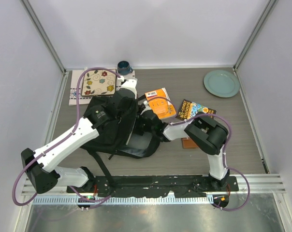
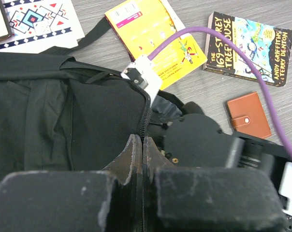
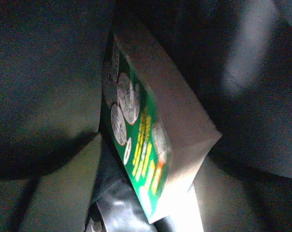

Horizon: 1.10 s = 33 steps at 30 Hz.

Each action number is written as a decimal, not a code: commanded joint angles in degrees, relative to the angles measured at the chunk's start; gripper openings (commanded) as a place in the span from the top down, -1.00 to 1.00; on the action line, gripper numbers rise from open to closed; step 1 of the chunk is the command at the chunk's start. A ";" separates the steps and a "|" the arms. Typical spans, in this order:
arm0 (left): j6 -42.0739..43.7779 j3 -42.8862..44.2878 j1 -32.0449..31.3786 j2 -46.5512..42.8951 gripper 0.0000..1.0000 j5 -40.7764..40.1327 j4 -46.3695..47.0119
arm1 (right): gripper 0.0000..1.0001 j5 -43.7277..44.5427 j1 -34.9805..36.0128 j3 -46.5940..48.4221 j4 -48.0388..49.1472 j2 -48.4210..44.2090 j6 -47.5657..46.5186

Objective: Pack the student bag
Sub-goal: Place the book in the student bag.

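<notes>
Past the left fingers and off to their left, a patterned mat [image 2: 35, 21] lies on the table. The left gripper [image 2: 142, 143] is pressed fully together, its two fingertips pinching the zipper edge of the student bag [image 1: 107, 121] (the big black backpack slumped mid-table, spreading out to the left of those fingers and beneath them). Below the pinch, the right gripper [image 1: 145, 124] is sunk into the bag's mouth, so its fingers are buried when seen from above. From its own camera all is dim: a green-covered book [image 3: 136, 145] with tan page edges lies tilted ahead of it inside the bag, between dark blurred shapes. Those fingers are spread, but whether they have hold of the book I cannot tell. Ahead of the left fingertips, outside the bag, rests a yellow book [image 2: 155, 36]. Further right lies a Treehouse paperback [image 2: 250, 46], and nearer than that, a brown wallet [image 2: 247, 115].
</notes>
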 commanded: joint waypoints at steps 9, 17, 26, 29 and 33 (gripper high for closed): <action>-0.62 -1.25 1.32 -3.14 1.00 -1.70 4.64 | -0.64 6.17 0.13 -5.16 -21.22 -13.66 -7.69; -0.88 -1.51 1.41 -3.49 1.00 -1.08 5.07 | -0.29 0.28 0.21 -7.36 -13.24 -12.44 -3.73; -1.58 -2.21 1.49 -2.70 1.00 1.11 5.69 | 0.04 -2.44 0.30 0.89 -4.97 -5.41 -3.81; -2.11 -2.91 1.41 -2.35 1.00 1.99 6.39 | 0.00 -2.71 0.21 2.13 -1.64 -3.99 -4.43; -2.64 -4.23 1.49 -2.26 1.00 2.26 7.09 | -0.14 -5.77 -0.22 0.74 3.89 -3.64 -4.08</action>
